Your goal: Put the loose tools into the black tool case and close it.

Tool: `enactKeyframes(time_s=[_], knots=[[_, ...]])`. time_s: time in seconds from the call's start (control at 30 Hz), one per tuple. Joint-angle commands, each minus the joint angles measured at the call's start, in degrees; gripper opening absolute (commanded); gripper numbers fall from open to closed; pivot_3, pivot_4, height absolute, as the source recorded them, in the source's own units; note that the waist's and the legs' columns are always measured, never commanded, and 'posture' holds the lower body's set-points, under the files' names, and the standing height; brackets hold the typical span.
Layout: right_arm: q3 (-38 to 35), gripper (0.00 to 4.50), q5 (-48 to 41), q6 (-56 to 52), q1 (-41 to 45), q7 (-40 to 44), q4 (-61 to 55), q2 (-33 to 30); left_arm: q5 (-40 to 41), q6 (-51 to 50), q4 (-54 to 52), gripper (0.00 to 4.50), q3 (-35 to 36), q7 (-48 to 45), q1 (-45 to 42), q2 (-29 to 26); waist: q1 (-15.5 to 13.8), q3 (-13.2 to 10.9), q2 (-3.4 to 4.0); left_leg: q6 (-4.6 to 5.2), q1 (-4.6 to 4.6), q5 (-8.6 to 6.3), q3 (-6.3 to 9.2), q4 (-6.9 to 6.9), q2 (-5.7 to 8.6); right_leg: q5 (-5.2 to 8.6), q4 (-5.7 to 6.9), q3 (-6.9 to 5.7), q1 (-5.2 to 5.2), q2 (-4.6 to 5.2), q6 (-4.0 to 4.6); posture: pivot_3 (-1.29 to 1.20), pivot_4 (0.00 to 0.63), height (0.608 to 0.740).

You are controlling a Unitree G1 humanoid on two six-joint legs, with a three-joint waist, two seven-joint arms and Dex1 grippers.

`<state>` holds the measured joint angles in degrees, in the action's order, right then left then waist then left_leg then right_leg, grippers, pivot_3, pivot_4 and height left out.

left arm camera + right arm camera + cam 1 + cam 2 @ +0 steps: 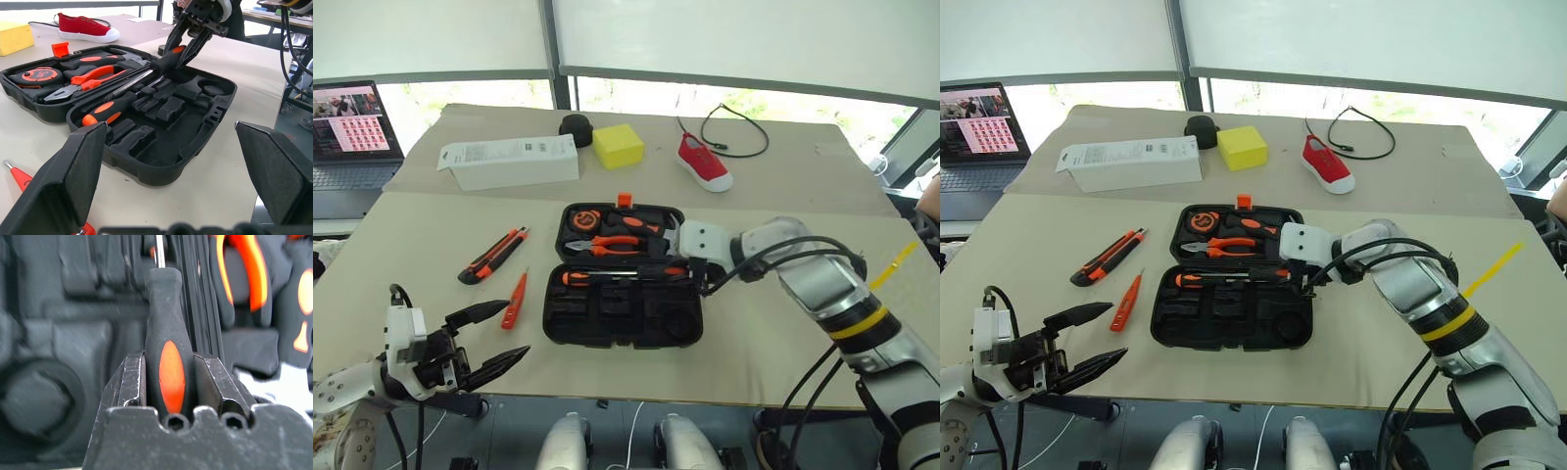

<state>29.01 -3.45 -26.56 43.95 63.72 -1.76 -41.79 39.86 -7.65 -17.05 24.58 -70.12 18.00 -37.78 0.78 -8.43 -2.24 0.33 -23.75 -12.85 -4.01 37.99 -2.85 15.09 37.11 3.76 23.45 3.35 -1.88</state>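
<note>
The left end effector (494, 338) hung at the near left edge of the bench (783, 333), its two black fingers spread wide with nothing in them. Just past it lay the slim orange tester screwdriver (515, 300), and beside that the orange-and-black utility knife (493, 256). Both were loose on the bench, left of the black tool case (623, 318).

The case lay wide open in the middle. One screwdriver (115, 105) was in the case already. The right end effector (188, 36) was pinched on the handle of a second screwdriver (168, 362), holding it over the long slots.

It looked like the step of putting this screwdriver in its place. Next it would need to be lowered flat into a free slot and let go.

Behind the case sat a white box (509, 160), a yellow block (619, 145) and a red shoe (704, 162), well out of the way.
</note>
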Motion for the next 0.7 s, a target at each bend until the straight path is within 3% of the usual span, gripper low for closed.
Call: enactKeyframes(time_s=[0.03,0.47,0.53,0.7], knots=[[1.0,1.03,2.1,1.1,0.5,2.0,-1.0,0.7,0.1,0.9,-2.2,4.50,0.4,0.8,0.5,0.3,0.1,0.0,0.00,0.00,0.00,0.00,0.00,-0.01,0.00,0.00,0.01,0.00,0.01,-0.01,0.00,0.00,0.150,0.740],[0.9,1.03,2.1,-6.9,-1.6,3.7,-3.2,1.9,-1.0,2.1,-2.7,4.50,-1.2,1.5,1.3,1.4,0.1,0.0,0.00,0.00,0.01,0.00,0.07,-0.01,-0.01,-0.01,0.01,0.00,0.01,0.00,0.02,0.00,0.150,0.740],[0.7,2.04,2.2,-5.5,-2.0,4.0,-3.2,1.6,-1.0,2.2,-2.5,4.50,-1.5,1.6,0.8,1.3,0.1,0.0,0.01,0.00,0.01,0.00,0.06,-0.01,0.00,-0.01,0.01,0.00,0.01,0.01,0.02,0.00,0.150,0.740],[-6.5,3.60,-5.0,-4.3,-3.5,7.7,-8.2,0.5,-0.9,2.1,-2.4,4.50,-0.8,1.4,0.9,0.8,0.0,0.0,0.00,-0.01,-0.02,-0.01,0.05,-0.02,0.00,0.00,-0.01,-0.04,-0.01,0.00,0.01,0.00,0.150,0.740]])
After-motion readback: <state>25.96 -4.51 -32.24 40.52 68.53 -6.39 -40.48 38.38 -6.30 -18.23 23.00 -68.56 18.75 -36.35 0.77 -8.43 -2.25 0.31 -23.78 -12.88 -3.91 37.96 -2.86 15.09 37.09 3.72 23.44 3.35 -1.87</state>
